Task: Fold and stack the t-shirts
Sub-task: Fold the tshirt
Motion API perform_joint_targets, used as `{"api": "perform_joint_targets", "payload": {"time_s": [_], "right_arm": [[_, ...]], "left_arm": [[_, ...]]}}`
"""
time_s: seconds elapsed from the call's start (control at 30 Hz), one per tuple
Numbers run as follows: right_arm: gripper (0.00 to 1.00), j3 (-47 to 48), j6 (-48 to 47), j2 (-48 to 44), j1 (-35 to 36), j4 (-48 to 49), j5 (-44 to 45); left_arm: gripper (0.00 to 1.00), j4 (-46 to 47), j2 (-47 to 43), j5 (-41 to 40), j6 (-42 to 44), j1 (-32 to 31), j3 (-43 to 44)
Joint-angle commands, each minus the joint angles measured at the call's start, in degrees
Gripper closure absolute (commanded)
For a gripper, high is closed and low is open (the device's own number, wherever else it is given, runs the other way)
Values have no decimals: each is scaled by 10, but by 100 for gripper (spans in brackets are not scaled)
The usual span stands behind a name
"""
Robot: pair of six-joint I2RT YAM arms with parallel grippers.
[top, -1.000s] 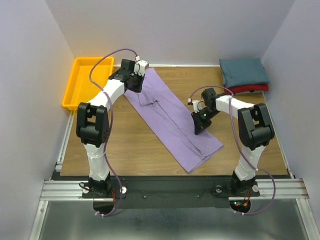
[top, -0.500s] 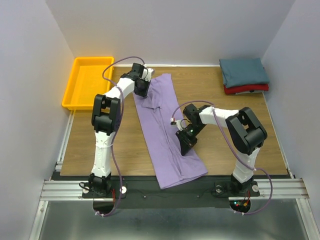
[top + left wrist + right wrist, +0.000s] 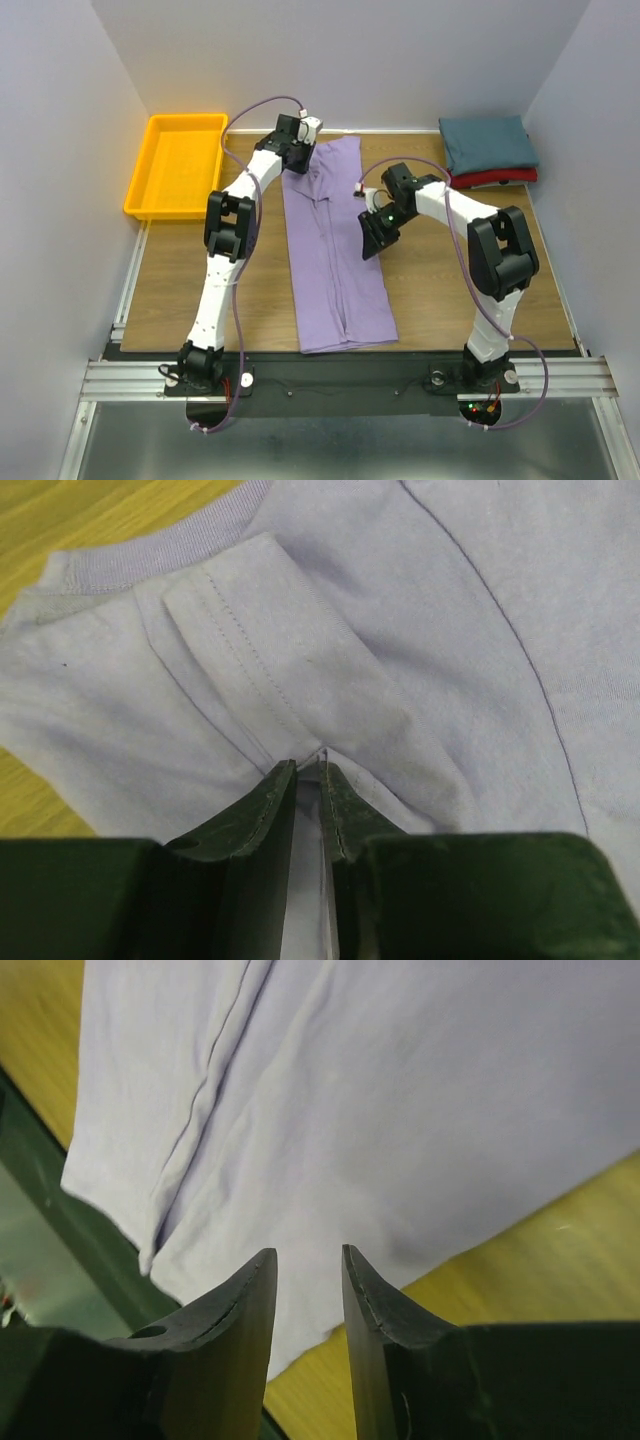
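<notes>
The lavender t-shirt [image 3: 335,260] lies as a long narrow strip down the middle of the table, collar end at the back. My left gripper [image 3: 299,157] is at that far end, slightly open just over the lavender cloth [image 3: 300,680] beside a folded-in sleeve; the cloth shows between its nearly closed fingers [image 3: 270,800]. My right gripper [image 3: 371,243] hovers at the strip's right edge, open [image 3: 308,1252], nothing between its fingers. The dark teal t-shirt [image 3: 488,142] sits folded on the folded red t-shirt [image 3: 505,177] at the back right corner.
A yellow-orange tray [image 3: 170,165] stands at the back left. Bare wood [image 3: 440,280] lies right of the strip and more to its left. The shirt's hem reaches the table's front edge [image 3: 345,352]. Walls close in on three sides.
The lavender shirt swung from a diagonal to lie straight front to back. Both arms moved with it, the left toward the back middle. The right gripper opened and let go of the cloth.
</notes>
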Motion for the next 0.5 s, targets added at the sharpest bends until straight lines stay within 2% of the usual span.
{"api": "perform_joint_targets", "payload": {"time_s": [0.0,0.1,0.23,0.37,0.47], "right_arm": [[62,62,31,13,-2,43,40],[65,123,61,36,-4,69,66],[67,205,93,76,-6,96,98],[69,271,124,127,-9,118,126],[69,318,158,172,-12,132,134]], "left_arm": [[71,69,-120,1,14,-1,-42],[69,87,-208,8,-1,0,-105],[68,91,-323,33,-34,-1,-246],[75,111,-380,80,-78,0,-377],[79,139,-386,104,-103,-1,-448]]}}
